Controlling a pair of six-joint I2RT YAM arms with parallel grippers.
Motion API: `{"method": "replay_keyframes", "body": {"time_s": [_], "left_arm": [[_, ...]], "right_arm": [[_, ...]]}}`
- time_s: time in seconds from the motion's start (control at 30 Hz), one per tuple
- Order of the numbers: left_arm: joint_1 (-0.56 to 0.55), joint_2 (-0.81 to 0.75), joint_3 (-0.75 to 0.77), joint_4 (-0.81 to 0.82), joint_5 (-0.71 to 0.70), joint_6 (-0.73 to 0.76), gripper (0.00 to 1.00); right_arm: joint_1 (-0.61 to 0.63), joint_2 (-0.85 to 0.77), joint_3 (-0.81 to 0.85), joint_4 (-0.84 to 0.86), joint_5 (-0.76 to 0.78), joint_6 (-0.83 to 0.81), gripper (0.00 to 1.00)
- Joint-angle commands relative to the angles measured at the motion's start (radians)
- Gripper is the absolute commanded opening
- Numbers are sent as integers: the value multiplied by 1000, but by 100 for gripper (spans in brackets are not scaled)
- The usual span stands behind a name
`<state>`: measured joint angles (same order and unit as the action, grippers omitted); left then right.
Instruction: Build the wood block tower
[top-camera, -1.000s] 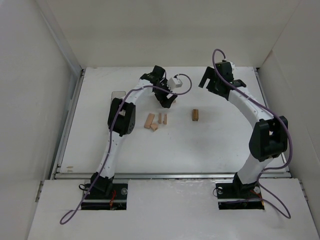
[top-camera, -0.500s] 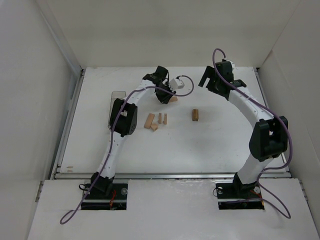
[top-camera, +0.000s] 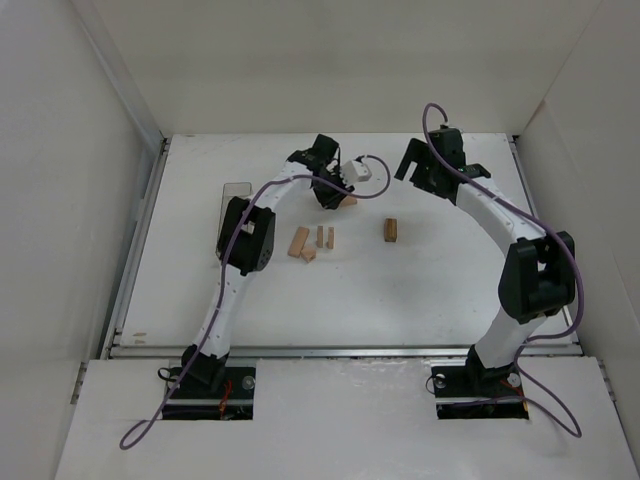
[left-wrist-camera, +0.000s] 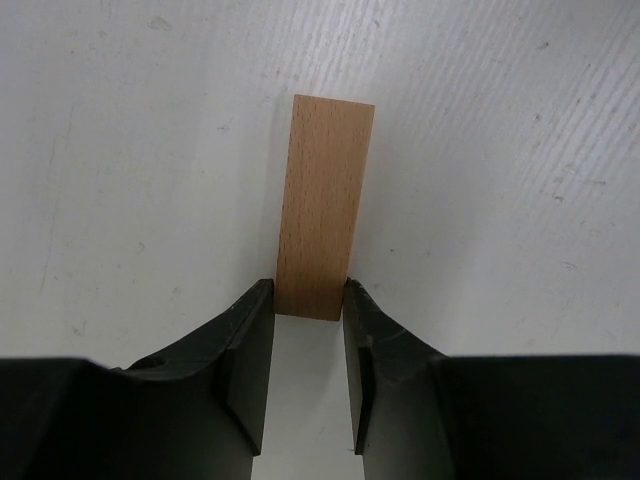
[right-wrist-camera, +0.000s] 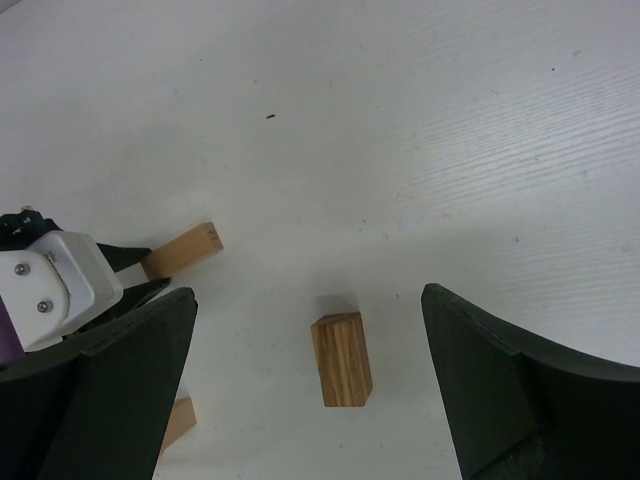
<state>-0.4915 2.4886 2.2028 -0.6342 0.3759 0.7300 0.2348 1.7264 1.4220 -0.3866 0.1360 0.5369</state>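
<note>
Tabletop (top-camera: 450, 290) white w/ scattered wood blocks (top-camera: 299, 241); walls (top-camera: 340, 60) white.

The left tool (top-camera: 337, 197) touches one wood block (top-camera: 349, 201), with loose blocks (top-camera: 299, 241) lying just nearer.

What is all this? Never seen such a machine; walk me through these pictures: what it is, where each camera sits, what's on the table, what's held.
These are two robot arms bolted at the near edge of a table, each ending in a two-finger gripper. The wide picture looks down from above and behind them. The other two come from wrist cameras, each showing its own black fingers. On the table lie a cluster of four wooden blocks and a lone block. The left gripper is closed on one end of a wooden plank. The right gripper is open and empty.
</note>
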Motion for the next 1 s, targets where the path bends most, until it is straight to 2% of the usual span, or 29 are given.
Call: {"method": "replay_keyframes", "body": {"time_s": [0.0, 0.2, 0.37, 0.47, 0.57, 0.7, 0.9, 0.97], "left_arm": [[-4, -111, -61, 20, 6, 26, 0], [-4, -237, -155, 128, 26, 26, 0], [-13, -278, -169, 128, 46, 37, 0], [-13, -306, -169, 94, 57, 46, 0], [-13, -342, -169, 51, 93, 72, 0], [-13, -393, -169, 4, 149, 106, 0], [-33, -436, -160, -54, 179, 124, 0], [-42, -436, -160, -65, 179, 124, 0]], "right_arm": [[-6, -54, 2, 60, -30, -12, 100], [-15, -34, 2, 101, -182, -22, 99], [-26, -13, 2, 138, -277, -46, 97], [-52, -43, -40, 185, -326, -46, 97], [-77, -63, -64, 248, -444, -46, 96], [-91, -53, -54, 267, -605, -66, 86], [-71, -53, -63, 344, -754, -77, 85], [-60, -25, -52, 344, -791, -68, 81]]}}
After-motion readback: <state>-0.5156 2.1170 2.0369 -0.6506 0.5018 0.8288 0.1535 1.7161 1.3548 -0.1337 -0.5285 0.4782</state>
